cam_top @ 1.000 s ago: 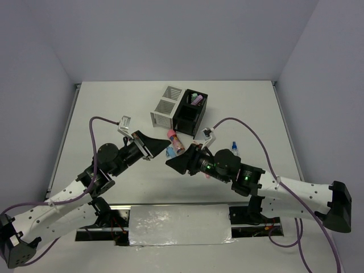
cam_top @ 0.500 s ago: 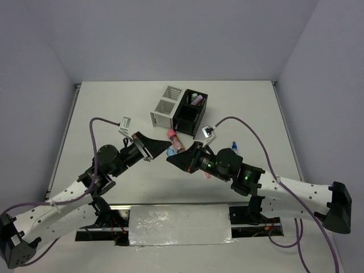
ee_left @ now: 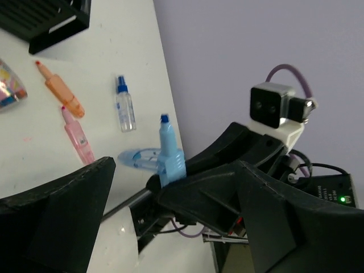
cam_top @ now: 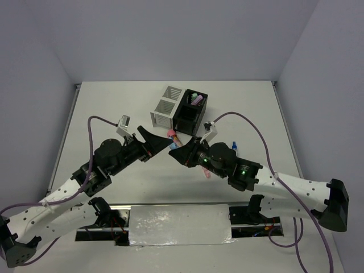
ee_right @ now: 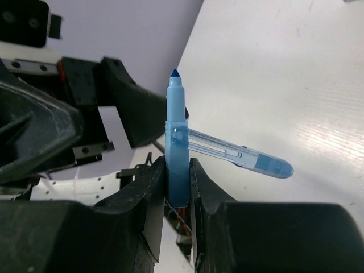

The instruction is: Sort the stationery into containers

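Observation:
A light blue highlighter (ee_right: pixel 177 149) stands upright between the jaws of my right gripper (ee_right: pixel 177 170), which is shut on its body. Its clear blue cap (ee_right: pixel 244 157) hangs off to one side. My left gripper (ee_left: pixel 173 170) is open wide, its fingers (ee_left: pixel 62 216) on either side of the right gripper's tip and touching nothing. From above, the left gripper (cam_top: pixel 156 140) and right gripper (cam_top: pixel 177 152) meet tip to tip in front of the white container (cam_top: pixel 165 107) and black container (cam_top: pixel 190 111). Pens (cam_top: pixel 196 98) stick out of the black one.
An orange highlighter (ee_left: pixel 60 94), a pink highlighter (ee_left: pixel 77 134) and a clear blue-capped bottle (ee_left: pixel 124 106) lie on the table to the right of the grippers. A stubby pink tube (cam_top: pixel 174 138) lies just in front of the containers.
The blue highlighter has passed from hand to hand: my right gripper shut on it, then my left gripper opened and let it go.

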{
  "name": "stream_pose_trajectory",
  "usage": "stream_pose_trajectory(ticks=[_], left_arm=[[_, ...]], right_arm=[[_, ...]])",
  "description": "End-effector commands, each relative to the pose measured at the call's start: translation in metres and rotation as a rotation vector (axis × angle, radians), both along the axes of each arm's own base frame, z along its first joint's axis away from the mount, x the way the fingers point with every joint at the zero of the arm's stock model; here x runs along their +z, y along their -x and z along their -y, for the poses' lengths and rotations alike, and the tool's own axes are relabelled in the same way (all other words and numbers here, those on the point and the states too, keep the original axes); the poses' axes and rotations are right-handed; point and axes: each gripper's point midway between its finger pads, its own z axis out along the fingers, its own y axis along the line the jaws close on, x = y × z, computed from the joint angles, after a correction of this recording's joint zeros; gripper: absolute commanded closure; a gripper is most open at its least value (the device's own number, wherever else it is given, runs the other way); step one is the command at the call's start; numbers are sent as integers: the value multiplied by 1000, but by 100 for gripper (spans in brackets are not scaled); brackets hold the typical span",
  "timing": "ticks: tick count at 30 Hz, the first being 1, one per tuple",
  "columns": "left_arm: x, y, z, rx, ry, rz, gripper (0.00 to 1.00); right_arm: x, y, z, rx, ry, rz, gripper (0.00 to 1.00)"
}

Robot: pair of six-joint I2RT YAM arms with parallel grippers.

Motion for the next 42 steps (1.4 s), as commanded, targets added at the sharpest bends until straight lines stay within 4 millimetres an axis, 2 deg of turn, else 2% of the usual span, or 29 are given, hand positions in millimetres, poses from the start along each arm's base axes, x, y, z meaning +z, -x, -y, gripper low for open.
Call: stream_pose_trajectory(ticks=[1, 2, 8, 9, 10, 12, 16, 20, 28, 32, 38, 42], left_arm=[[-16, 6, 4, 9, 89, -148, 1], [-3, 7, 10, -11, 161, -129, 1], [-1, 7, 26, -19, 245, -161, 1], [7, 6, 27, -24, 279, -142, 1], [3, 6, 28, -25, 285, -149, 1], [6, 4, 26, -12, 295, -137, 1], [9, -1, 16, 42, 277, -96, 1], [15, -3, 8, 69, 271, -50, 10], [41, -3, -18, 150, 227, 45, 36], [45, -2, -23, 160, 212, 73, 47], [47, -3, -30, 181, 169, 123, 53], [42, -4, -26, 172, 135, 129, 67]], right_arm=[[13, -15, 0, -55, 32, 38, 100], [11, -15, -5, -42, 37, 39, 100], [33, -9, -23, 45, -24, 101, 100], [35, -6, -26, 62, -30, 107, 100], [38, -4, -28, 81, -36, 114, 100], [41, -2, -31, 103, -34, 126, 100], [45, 18, -40, 224, -72, 133, 100], [41, 29, -40, 271, -89, 119, 100], [26, 28, -28, 236, -47, 91, 100], [28, 29, -27, 236, -50, 91, 100], [32, 33, -25, 248, -58, 95, 100], [39, 36, -24, 258, -73, 113, 100]])
